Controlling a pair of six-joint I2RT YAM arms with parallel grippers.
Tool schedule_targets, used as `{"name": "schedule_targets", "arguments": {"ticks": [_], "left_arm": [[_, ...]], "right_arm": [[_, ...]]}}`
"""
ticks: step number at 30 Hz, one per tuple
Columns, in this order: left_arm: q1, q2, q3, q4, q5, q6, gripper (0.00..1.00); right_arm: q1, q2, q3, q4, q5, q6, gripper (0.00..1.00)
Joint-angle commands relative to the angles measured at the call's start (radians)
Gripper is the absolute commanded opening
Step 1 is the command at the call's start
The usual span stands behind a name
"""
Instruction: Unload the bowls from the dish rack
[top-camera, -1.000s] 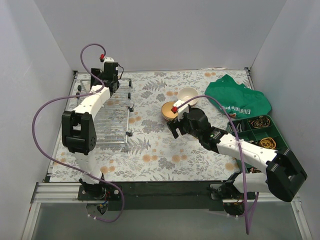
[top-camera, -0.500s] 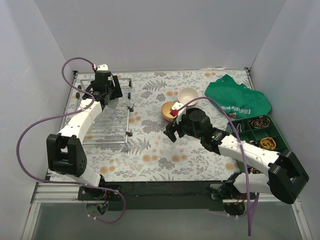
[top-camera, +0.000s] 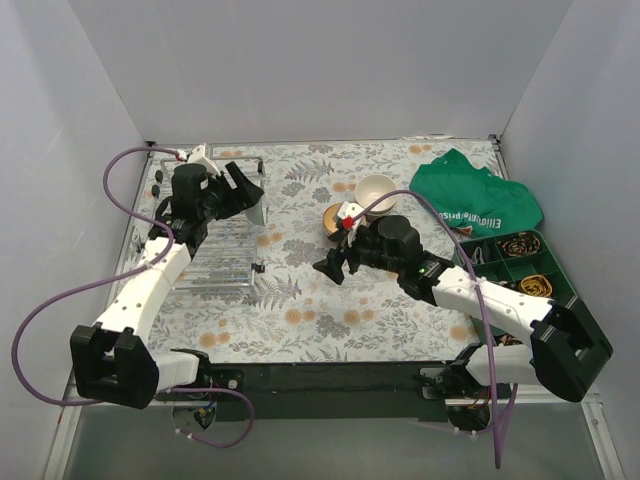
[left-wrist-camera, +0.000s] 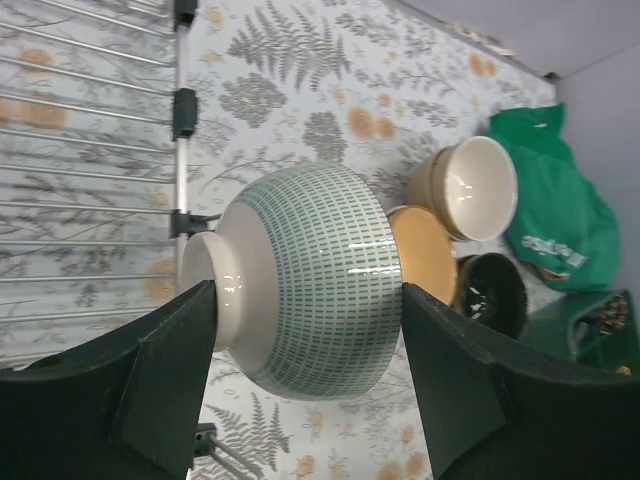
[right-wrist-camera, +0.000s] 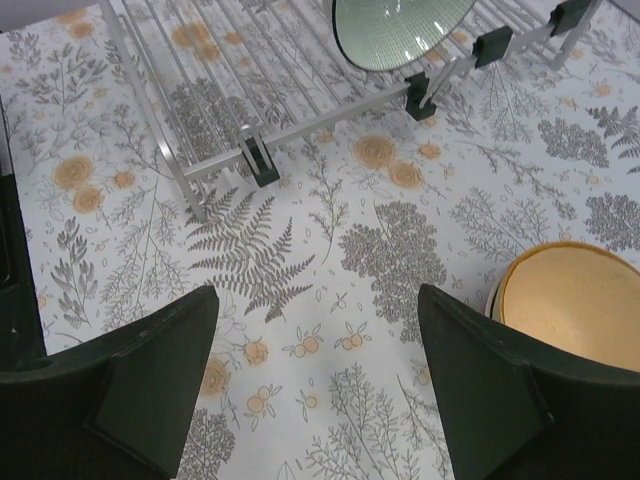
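Note:
My left gripper (top-camera: 243, 192) is shut on a pale mint patterned bowl (top-camera: 257, 208) and holds it on its side above the right edge of the silver wire dish rack (top-camera: 215, 250). In the left wrist view the bowl (left-wrist-camera: 310, 290) fills the gap between the fingers, with the rack (left-wrist-camera: 90, 150) at the upper left. A cream bowl (top-camera: 375, 190), a tan bowl (top-camera: 336, 222) and a dark bowl (left-wrist-camera: 492, 292) sit together on the table. My right gripper (top-camera: 330, 265) is open and empty above the floral table, and its wrist view shows the mint bowl (right-wrist-camera: 400, 30) and the rack (right-wrist-camera: 230, 90) ahead.
A green cloth bag (top-camera: 475, 200) lies at the back right. A green compartment tray (top-camera: 520, 265) with small items stands at the right edge. White walls close in the table on three sides. The tan bowl (right-wrist-camera: 570, 300) lies just right of my right gripper.
My left arm has swung from the rack's far end toward the right edge, carrying the mint bowl. My right gripper has moved left, away from the bowls and toward the rack.

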Motion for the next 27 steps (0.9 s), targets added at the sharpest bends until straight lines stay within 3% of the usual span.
{"name": "schedule_targets", "arguments": {"ticks": [1,13,19,22,25,27], "left_arm": [[0.002,-0.112,-0.059,0.148,0.159,-0.130,0.00],[-0.004,-0.232,-0.273,0.377,0.300,-0.423,0.00],[-0.035,-0.246,-0.324,0.460,0.302,-0.510,0.00],[-0.062,-0.254,-0.356,0.504,0.291,-0.543,0.00],[-0.084,-0.254,-0.376,0.524,0.274,-0.550,0.00],[-0.093,-0.252,-0.393,0.538,0.277,-0.556,0.00]], "right_arm": [[0.008,0.041,0.113,0.115,-0.038,0.019,0.89],[0.025,0.214,0.298,0.146,-0.120,0.007,0.88],[0.036,0.303,0.371,0.143,-0.162,-0.001,0.86],[0.042,0.338,0.394,0.138,-0.176,0.001,0.81],[0.049,0.357,0.407,0.115,-0.183,-0.001,0.70],[0.054,0.354,0.405,0.107,-0.182,-0.002,0.53]]}}
